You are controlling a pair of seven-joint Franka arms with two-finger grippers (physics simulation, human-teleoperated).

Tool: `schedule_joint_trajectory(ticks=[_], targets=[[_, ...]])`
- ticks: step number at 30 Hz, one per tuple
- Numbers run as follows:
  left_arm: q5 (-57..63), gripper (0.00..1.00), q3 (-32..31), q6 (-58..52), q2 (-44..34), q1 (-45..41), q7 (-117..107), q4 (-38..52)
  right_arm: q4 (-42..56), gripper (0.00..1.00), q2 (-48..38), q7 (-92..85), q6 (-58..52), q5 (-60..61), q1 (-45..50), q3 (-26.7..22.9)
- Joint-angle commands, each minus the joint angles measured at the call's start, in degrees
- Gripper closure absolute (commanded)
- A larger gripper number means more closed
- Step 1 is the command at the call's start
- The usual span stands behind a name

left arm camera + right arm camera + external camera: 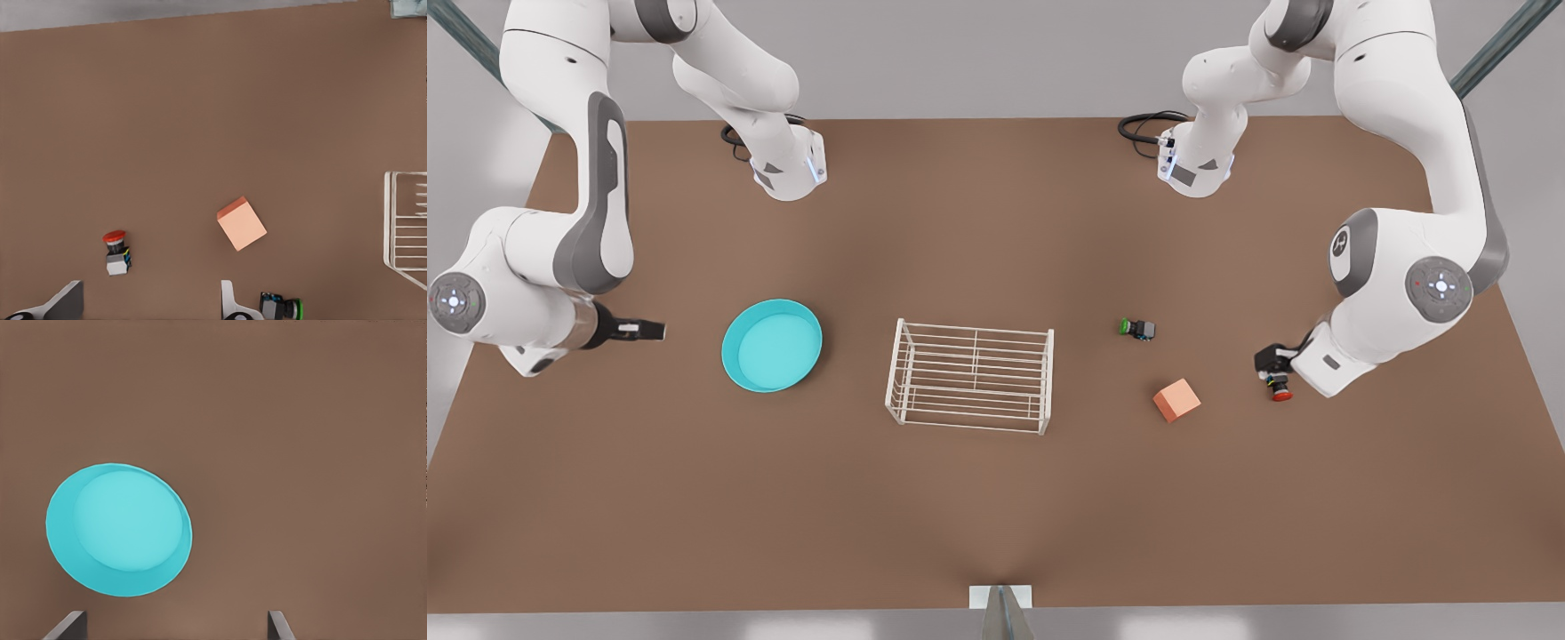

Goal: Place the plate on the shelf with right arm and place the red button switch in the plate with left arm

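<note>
The cyan plate (772, 345) lies flat on the table at the front view's left, a gap apart from the white wire shelf (969, 376) in the middle. My right gripper (651, 331) hovers just left of the plate (119, 530), open (173, 625) and holding nothing. The red button switch (1280, 386) lies on its side at the front view's right. My left gripper (1270, 360) hangs close beside it. In the left wrist view the switch (116, 252) sits a little beyond the open left gripper (148, 303), not between the fingers.
An orange-pink cube (1176, 400) (241, 223) and a green-capped switch (1138, 329) (280, 308) lie between the shelf (407, 227) and the red switch. Both arm bases stand at the table's far edge. Bare brown table runs along the front.
</note>
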Motion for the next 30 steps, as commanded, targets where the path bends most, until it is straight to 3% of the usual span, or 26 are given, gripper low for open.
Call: schedule_joint_trajectory(ticks=[1, 3, 6, 10, 12, 14, 17, 24, 25, 26, 27, 30], targets=[[0.1, 0.0, 0.0, 3.9, -0.2, 0.0, -2.6, 0.0, 0.0, 0.0, -0.1, -5.1, 3.2, 0.1, 0.1, 0.1], [0.0, 0.0, 0.0, 3.9, -0.1, 0.0, -2.4, 0.2, -0.5, 0.0, 0.2, -5.3, 3.0, 0.3, 0.2, 0.4], [-0.2, 0.0, -0.1, 3.9, 1.3, -0.1, -2.8, -0.4, -2.6, 0.0, 7.6, -16.0, 5.9, 6.4, -2.3, 0.5], [0.5, 0.0, 0.0, -0.6, 1.4, -0.3, -2.3, -3.6, -13.6, 0.0, 8.7, -22.1, 18.4, 8.6, -4.2, 0.2], [1.8, 0.0, 0.0, 0.4, 0.6, -0.2, -2.2, -7.0, -15.9, 0.0, 9.8, -24.8, 19.7, 8.9, -5.6, 0.2], [2.6, 0.0, 0.2, 0.7, -0.8, 0.5, -2.3, -10.4, -26.6, 0.0, 6.2, -28.2, 32.1, 9.0, -6.7, 0.1], [2.6, 0.0, 2.5, 4.0, -1.5, 2.5, -2.7, -13.8, -32.4, 0.0, 6.1, -29.3, 38.7, 11.1, -7.4, 0.2], [-0.4, 0.0, 2.6, 7.1, 3.7, 6.2, -2.8, -13.7, -32.5, 0.0, 12.5, -28.6, 40.8, 14.0, -7.0, 0.3], [-0.3, 0.0, 2.6, 8.0, 3.9, 6.2, -2.8, -13.9, -32.5, 0.07, 12.5, -28.6, 40.7, 14.2, -6.9, 0.3], [-0.3, 0.0, 2.6, 9.4, 4.6, 6.5, -2.8, -14.4, -32.5, 0.25, 12.5, -28.5, 40.7, 14.2, -6.9, 0.3], [-0.2, 0.0, 2.6, 12.4, 4.6, 6.8, -2.6, -16.1, -32.5, 0.37, 12.3, -28.5, 40.3, 14.3, -7.0, 0.3], [0.3, 0.0, 2.8, 18.9, 4.4, 7.3, -2.3, -20.4, -32.5, 0.59, 11.2, -28.4, 39.6, 14.3, -7.0, 0.3]])
